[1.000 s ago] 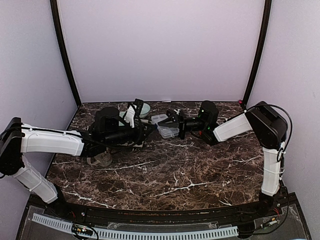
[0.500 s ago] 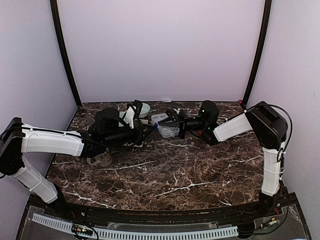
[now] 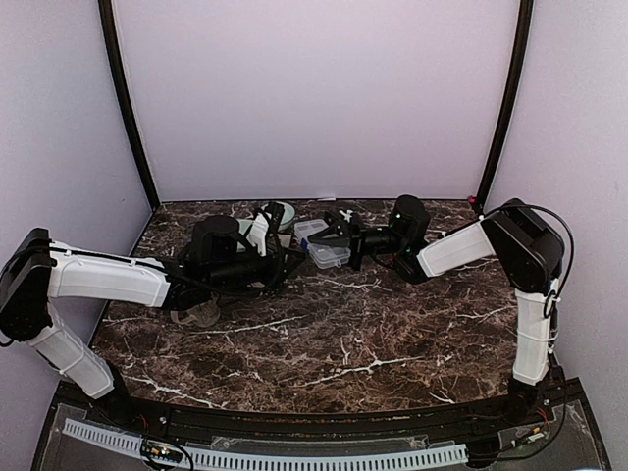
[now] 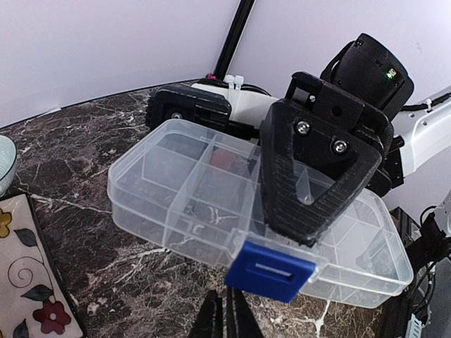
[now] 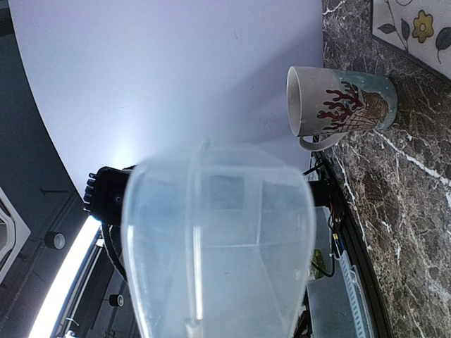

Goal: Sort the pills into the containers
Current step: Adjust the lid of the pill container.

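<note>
The clear organiser box point(image 3: 329, 253), whose cells are the containers, is held off the table by my right gripper point(image 3: 345, 245). One black finger point(image 4: 310, 176) lies over the top of the box point(image 4: 176, 190). The box's blue latch point(image 4: 271, 271) points at my left gripper point(image 4: 227, 318), which is shut and empty just short of the latch. In the top view my left gripper point(image 3: 285, 257) sits left of the box. The box point(image 5: 218, 239) fills the right wrist view and hides the right fingers. I cannot make out any pills.
A floral tray point(image 4: 28, 282) lies under my left wrist, with a pale green bowl point(image 3: 281, 211) behind it. A cream mug point(image 5: 342, 105) with a red and teal pattern stands on the marble table point(image 3: 343, 334), beneath the left forearm.
The right gripper has held the box in place. The left arm has barely moved. Both grippers stay as they were.
</note>
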